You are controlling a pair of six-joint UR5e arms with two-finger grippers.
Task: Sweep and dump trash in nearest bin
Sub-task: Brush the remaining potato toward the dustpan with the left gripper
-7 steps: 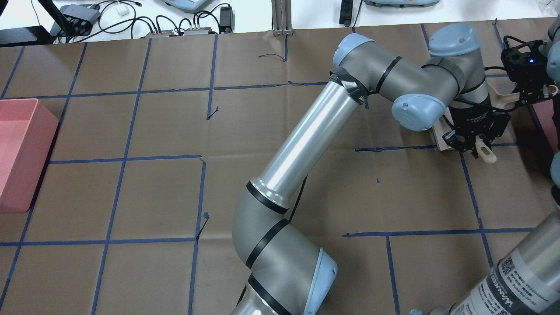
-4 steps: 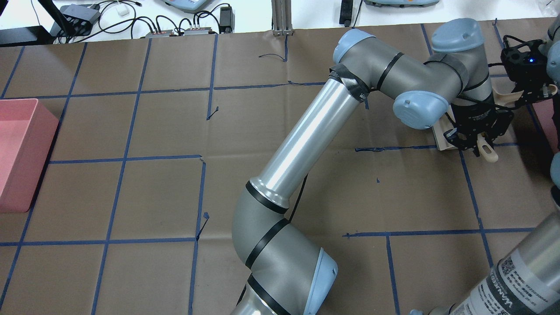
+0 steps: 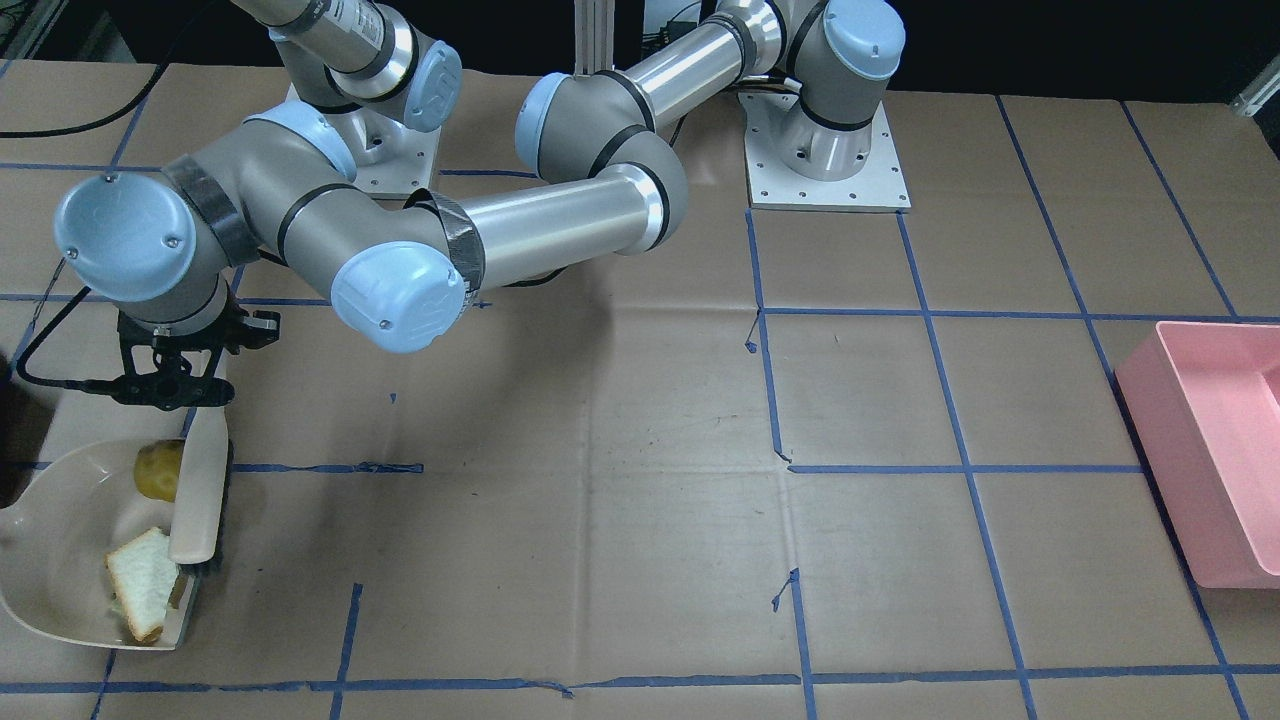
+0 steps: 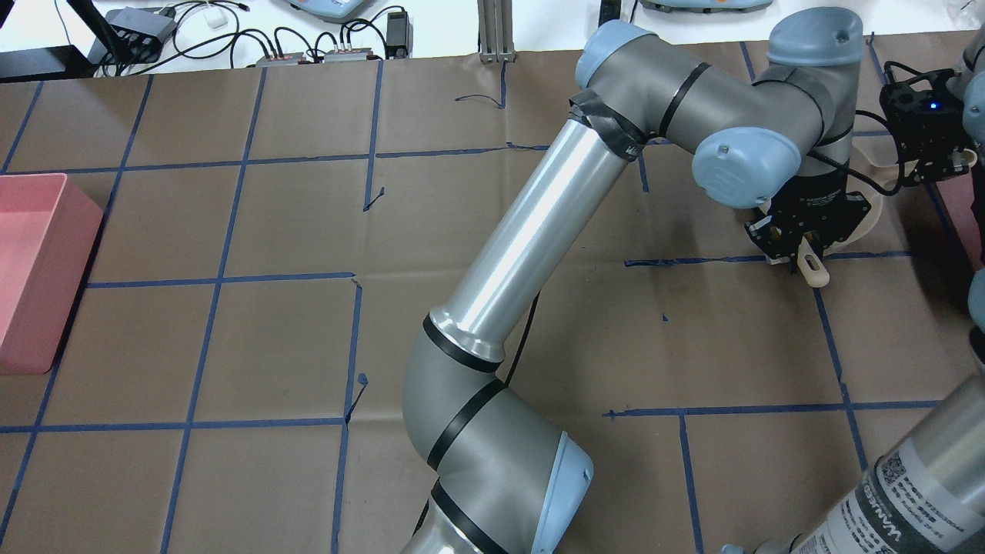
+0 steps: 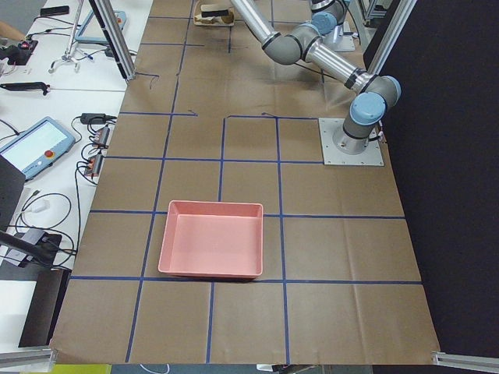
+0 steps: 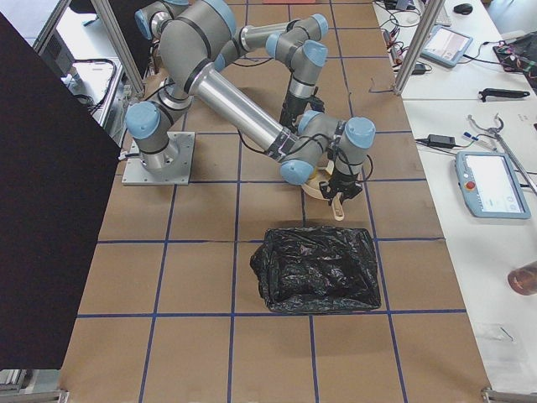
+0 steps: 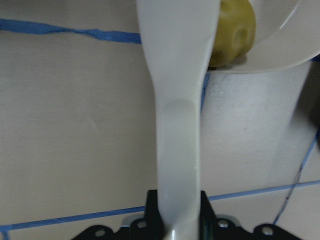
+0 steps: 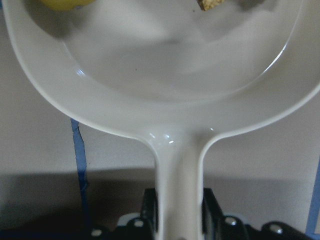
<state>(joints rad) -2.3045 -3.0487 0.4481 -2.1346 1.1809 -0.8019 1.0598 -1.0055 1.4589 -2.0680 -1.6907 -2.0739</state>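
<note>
The cream dustpan [image 3: 50,540] lies at the table's end on my right side. In it are the yellow-brown potato-like lump [image 3: 157,470] and a white bread slice [image 3: 138,585]; I cannot make out the greenish slice. My left gripper [image 3: 166,388] is shut on the handle of a cream brush [image 3: 200,480], whose head lies along the pan's open edge next to the lump. The left wrist view shows the brush [image 7: 177,125] and the lump [image 7: 232,32]. My right gripper [image 4: 927,131] is shut on the dustpan handle [image 8: 177,170].
A black bag-lined bin [image 6: 317,269] stands just beyond the dustpan at the table's right end. A pink bin [image 4: 38,269] stands at the far left end. My left arm [image 4: 531,231] stretches across the middle of the table.
My left gripper and the brush have shifted left in the overhead view and the wrist has turned a little. The right gripper has stayed where it was.
</note>
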